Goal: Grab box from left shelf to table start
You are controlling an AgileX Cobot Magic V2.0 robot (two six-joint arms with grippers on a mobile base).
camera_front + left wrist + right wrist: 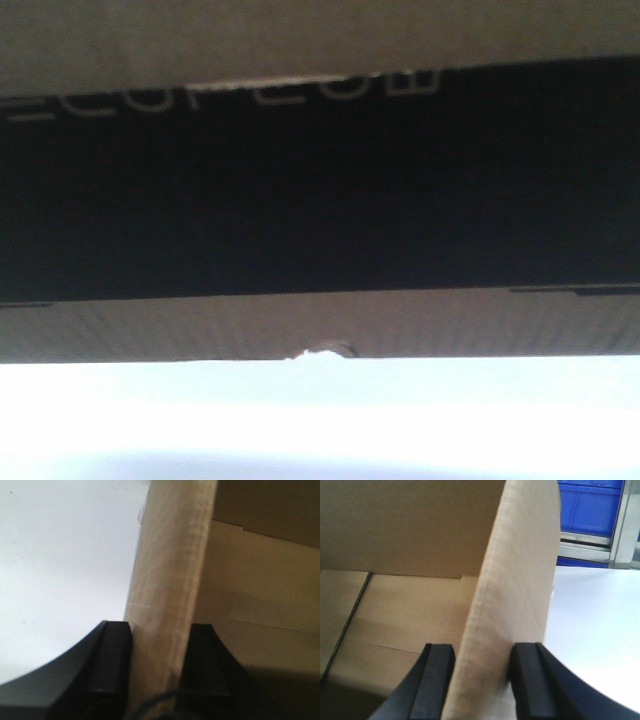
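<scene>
The box [320, 200], brown corrugated cardboard with a wide black panel and pale "ECOFLOW" lettering, fills the front view; a small nick marks its lower edge. My left gripper [160, 627] is shut on the box's upright side wall [170, 555], one finger inside and one outside. My right gripper [482, 647] is shut the same way on the opposite wall [515, 570]. The box's bare inside [410, 610] shows beside it. A silver shelf rail [585, 541] appears far back in the right wrist view; I cannot tell whether it is the left shelf.
A white table [320, 420] lies under the box's lower edge and spreads outside both walls [60, 580] [600, 625]. Blue plastic bins [592, 505] sit on the shelf behind the table, with a metal upright [626, 525] at the right.
</scene>
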